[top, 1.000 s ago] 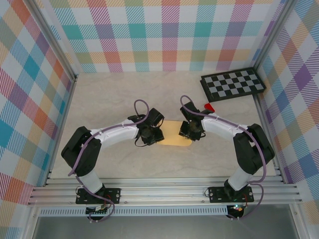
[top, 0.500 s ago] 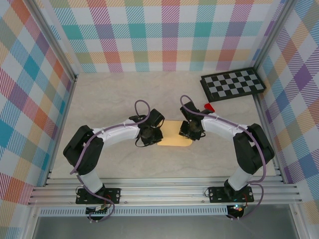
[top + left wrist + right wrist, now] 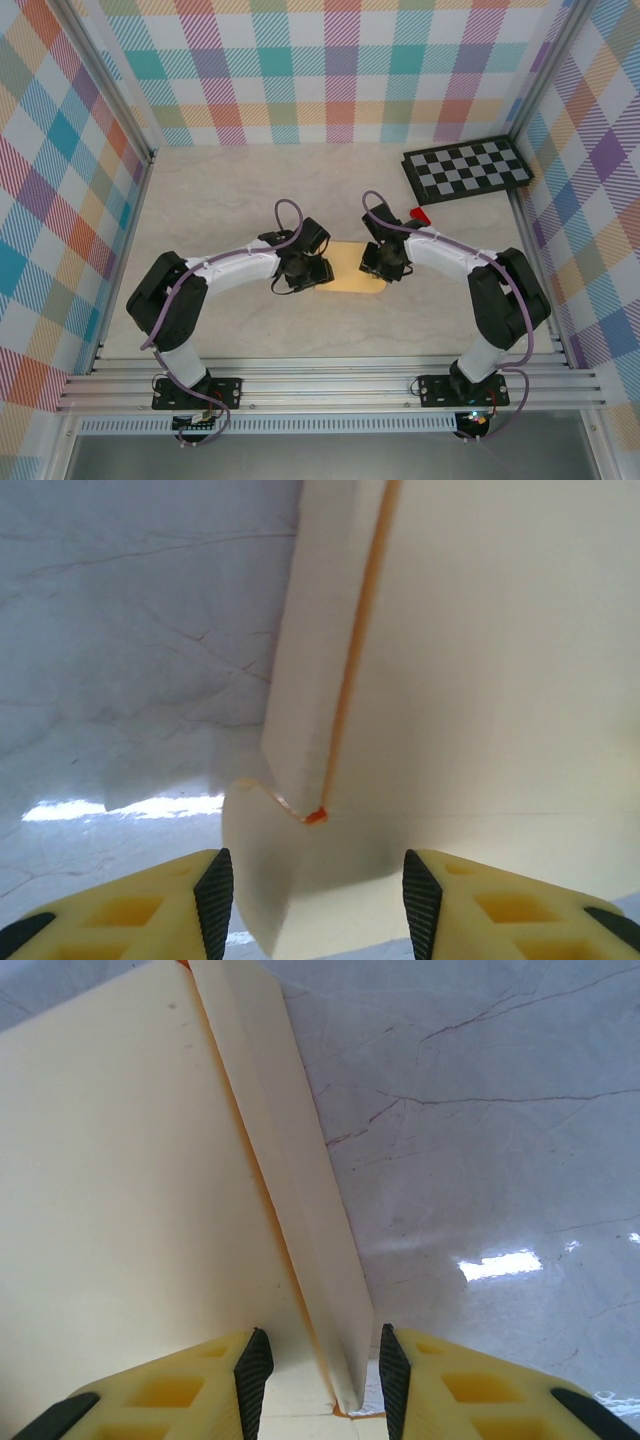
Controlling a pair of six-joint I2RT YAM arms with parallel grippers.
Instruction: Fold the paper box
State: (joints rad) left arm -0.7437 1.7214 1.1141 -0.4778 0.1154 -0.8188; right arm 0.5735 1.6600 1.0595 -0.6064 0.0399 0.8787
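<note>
The paper box is a pale tan cardboard piece lying flat on the table between the two grippers. My left gripper is at its left end. In the left wrist view the left gripper is open, and a rounded tab of the paper box lies between the pads without touching them. My right gripper is at the right end. There the right gripper stands open astride a raised side flap, with the right pad close to it.
A black-and-grey checkerboard leans at the back right, with a small red block just in front of it. Checked walls close in the pale table on three sides. A metal rail runs along the near edge.
The left gripper shut and then opened again, shifting slightly right along the box's left end. The right arm and the box have stayed put.
</note>
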